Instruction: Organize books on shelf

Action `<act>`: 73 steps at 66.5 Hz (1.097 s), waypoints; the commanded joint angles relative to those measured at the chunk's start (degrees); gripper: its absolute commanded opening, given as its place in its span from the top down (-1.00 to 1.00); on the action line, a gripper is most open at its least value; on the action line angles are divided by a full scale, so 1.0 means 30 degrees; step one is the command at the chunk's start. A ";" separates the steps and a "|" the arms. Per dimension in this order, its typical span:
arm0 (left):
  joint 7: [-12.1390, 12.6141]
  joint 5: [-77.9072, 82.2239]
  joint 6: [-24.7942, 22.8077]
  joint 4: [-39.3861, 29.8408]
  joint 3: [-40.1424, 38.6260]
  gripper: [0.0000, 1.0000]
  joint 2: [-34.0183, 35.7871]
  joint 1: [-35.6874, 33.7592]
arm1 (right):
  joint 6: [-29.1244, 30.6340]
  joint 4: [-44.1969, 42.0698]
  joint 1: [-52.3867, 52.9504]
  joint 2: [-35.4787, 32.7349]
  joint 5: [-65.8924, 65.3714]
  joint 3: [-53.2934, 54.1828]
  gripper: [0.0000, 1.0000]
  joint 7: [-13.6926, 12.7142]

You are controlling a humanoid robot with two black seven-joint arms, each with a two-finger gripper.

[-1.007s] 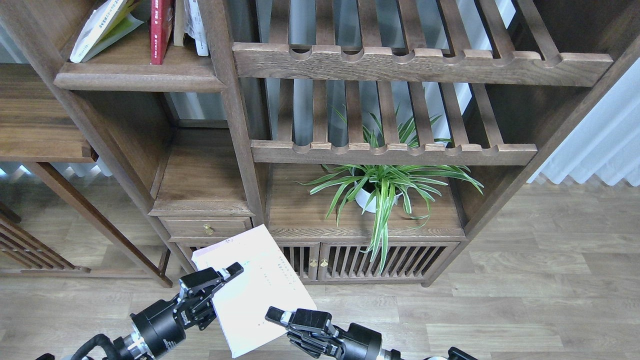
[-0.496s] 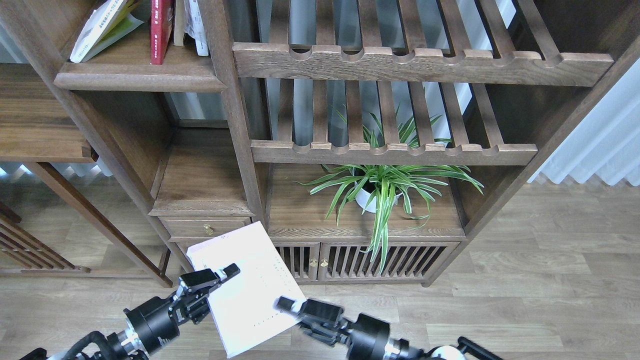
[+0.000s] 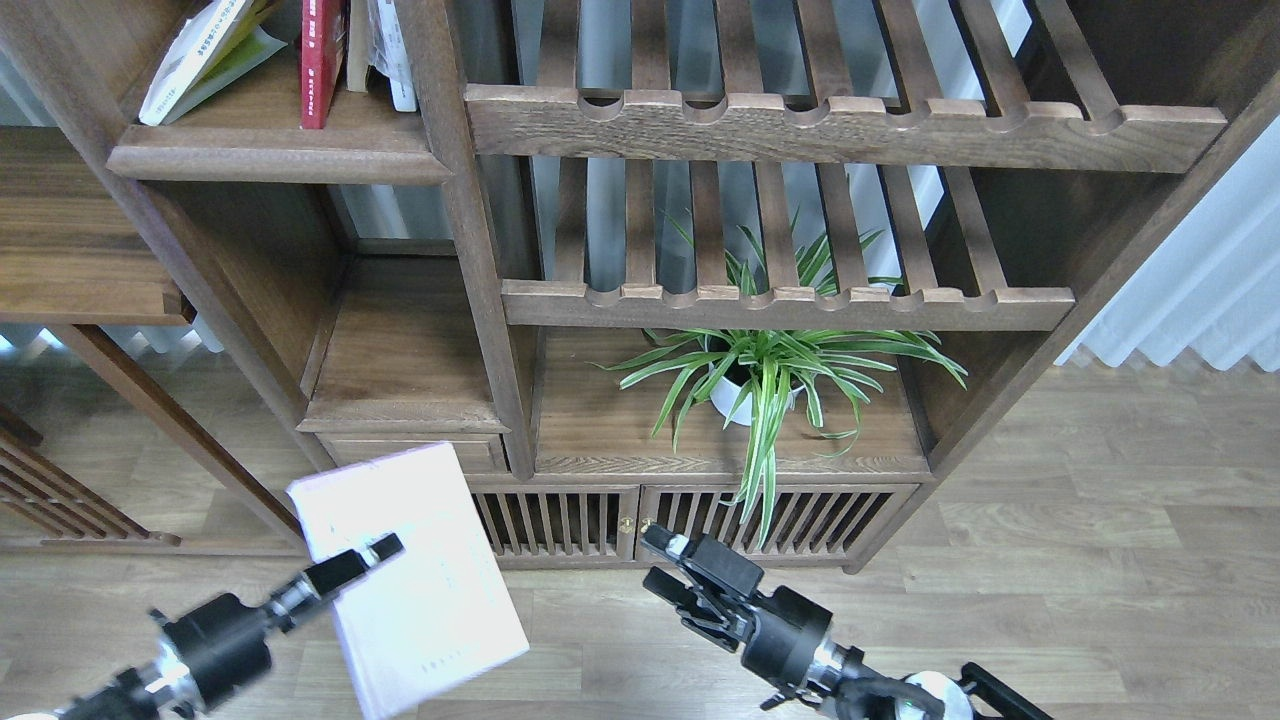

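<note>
My left gripper (image 3: 362, 560) is shut on the left edge of a pale lilac-white book (image 3: 415, 590), held tilted in the air low on the left, in front of the cabinet's drawer. My right gripper (image 3: 662, 566) stands open and empty to the book's right, apart from it. At the top left, the solid dark wood shelf (image 3: 270, 155) carries a yellow-green and white book (image 3: 200, 55) leaning right, a dark red book (image 3: 322, 65) standing upright, and white printed matter (image 3: 392, 55) against the post.
Two slatted racks (image 3: 800, 125) with notched rails fill the upper right bay. A potted spider plant (image 3: 760, 380) stands on the lower board. A vertical post (image 3: 470, 230) divides the bays. Louvred cabinet doors (image 3: 700, 520) sit just behind my right gripper.
My right gripper let go of the pale book and swung right, away from it. My left gripper carried the book leftward, tilting it.
</note>
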 commanded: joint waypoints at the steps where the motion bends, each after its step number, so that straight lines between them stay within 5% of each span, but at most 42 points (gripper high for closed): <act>1: 0.0302 0.0068 0.0001 -0.0093 -0.2253 0.99 0.0249 0.0258 | 0.0001 -0.0051 0.0003 -0.0009 0.0001 -0.0001 -0.99 0.0140; 20: 0.0302 -0.0399 0.0001 -0.0064 -0.6679 0.99 0.1243 -0.2872 | 0.0001 -0.0725 0.0062 0.0254 -0.0029 -0.0235 -0.99 0.0140; 49: 0.0302 -0.1954 0.0001 0.1048 -0.4952 1.00 0.5728 -1.4651 | 0.0001 -0.0754 -0.0026 0.0313 -0.0058 -0.0294 -0.99 0.0140; 73: 0.0302 -0.1252 0.0001 0.4476 -0.3928 0.99 0.8599 -1.8315 | 0.0001 -0.0754 -0.0055 0.0313 -0.0058 -0.0294 -0.99 0.0111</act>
